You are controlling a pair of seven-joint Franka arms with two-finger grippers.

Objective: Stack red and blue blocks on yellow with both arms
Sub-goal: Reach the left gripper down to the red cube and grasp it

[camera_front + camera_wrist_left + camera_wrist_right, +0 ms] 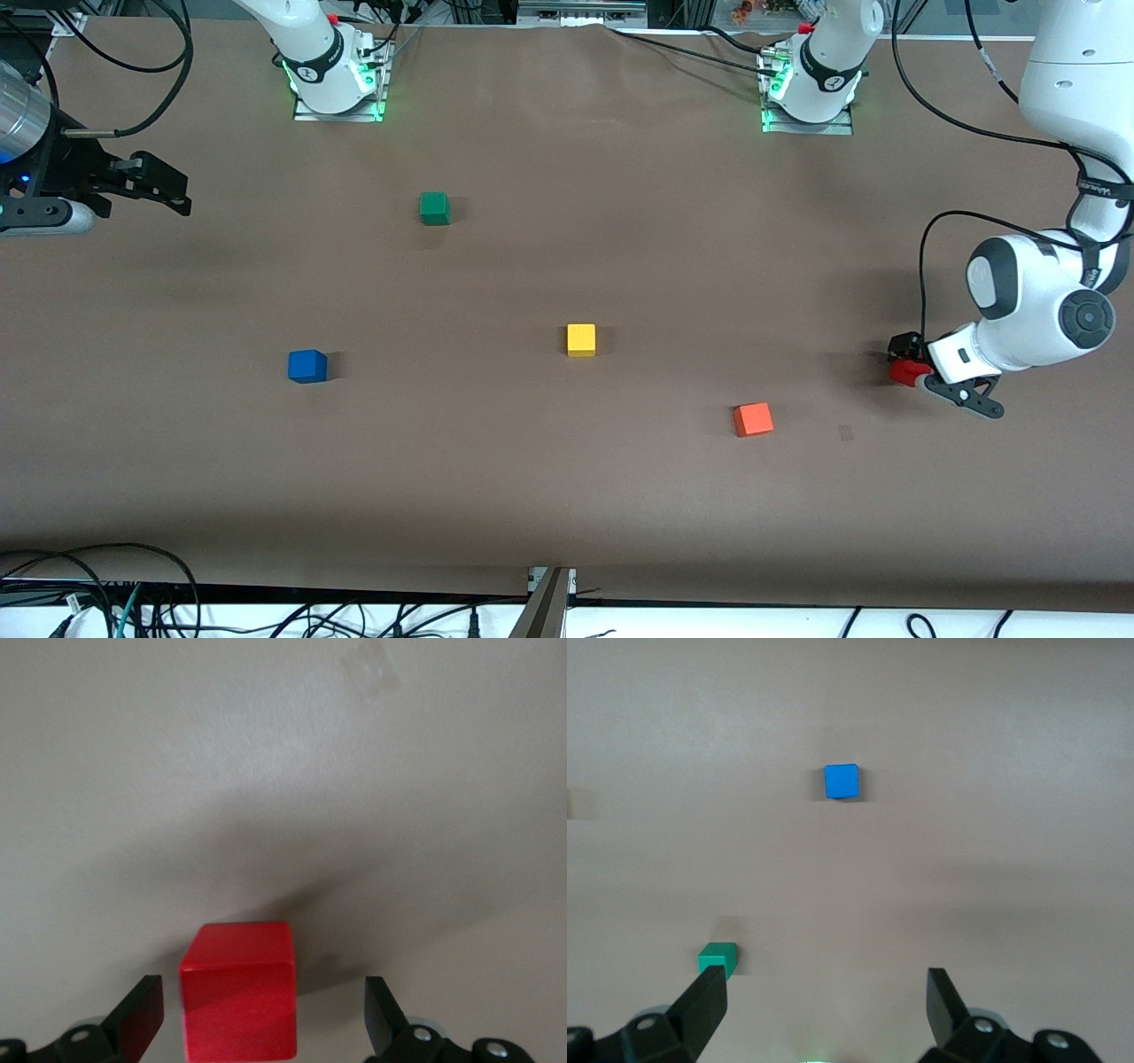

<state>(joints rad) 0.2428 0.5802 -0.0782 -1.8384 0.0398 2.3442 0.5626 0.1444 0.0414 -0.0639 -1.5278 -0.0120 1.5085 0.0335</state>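
Observation:
The red block (pixel 904 373) sits on the table at the left arm's end. My left gripper (pixel 909 361) is low around it. In the left wrist view the red block (pixel 237 990) stands between the open fingers (pixel 142 1020) with a gap on each side, so my left gripper (pixel 263 1020) is open. The yellow cube (pixel 581 339) sits mid-table. The blue block (pixel 307 365) lies toward the right arm's end and also shows in the right wrist view (pixel 841 780). My right gripper (pixel 182 197) waits open and empty, raised over the right arm's end (pixel 824 1005).
An orange cube (pixel 753 419) lies between the yellow cube and the red block, nearer the front camera. A green cube (pixel 434 208) sits nearer the robot bases and also shows in the right wrist view (pixel 718 958). A small tape mark (pixel 845 432) is on the brown table.

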